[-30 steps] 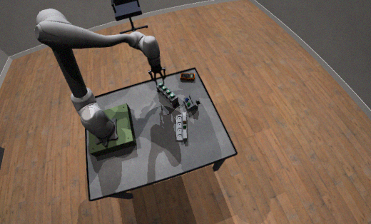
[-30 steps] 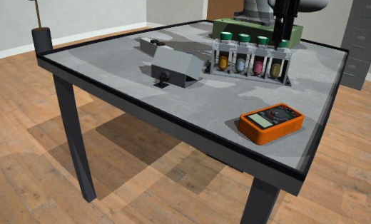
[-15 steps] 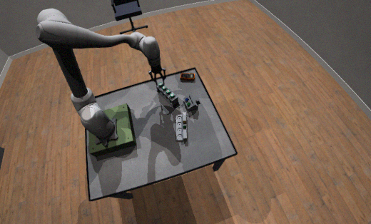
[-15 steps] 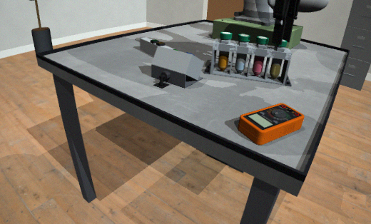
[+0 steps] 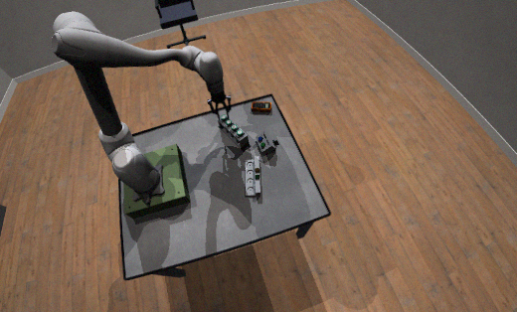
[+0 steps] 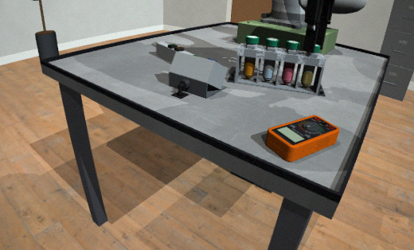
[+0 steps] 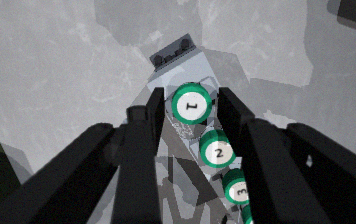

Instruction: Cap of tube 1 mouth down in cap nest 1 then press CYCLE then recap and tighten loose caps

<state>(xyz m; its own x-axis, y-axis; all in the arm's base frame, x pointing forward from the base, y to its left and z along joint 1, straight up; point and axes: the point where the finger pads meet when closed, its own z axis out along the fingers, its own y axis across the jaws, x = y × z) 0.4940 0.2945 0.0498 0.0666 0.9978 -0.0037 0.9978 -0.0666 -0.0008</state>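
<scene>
Pincer [image 7: 190,107] partly open, straddling cap 1 [image 7: 191,103], fingers not touching.

- The surface [image 6: 119,74] looks like matt, mottled grey stone.
- The floor [image 5: 398,137] is wood planking.
- The multimeter [image 6: 302,137] near the surface's edge has a smooth orange plastic shell.

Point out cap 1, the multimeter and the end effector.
cap 1 [image 7: 191,104]: wrist view, numbered white top.
multimeter [image 6: 302,137]: exterior view, orange case face.
end effector [image 7: 191,111]: wrist view, midway between fingertips, straddling cap 1.
</scene>
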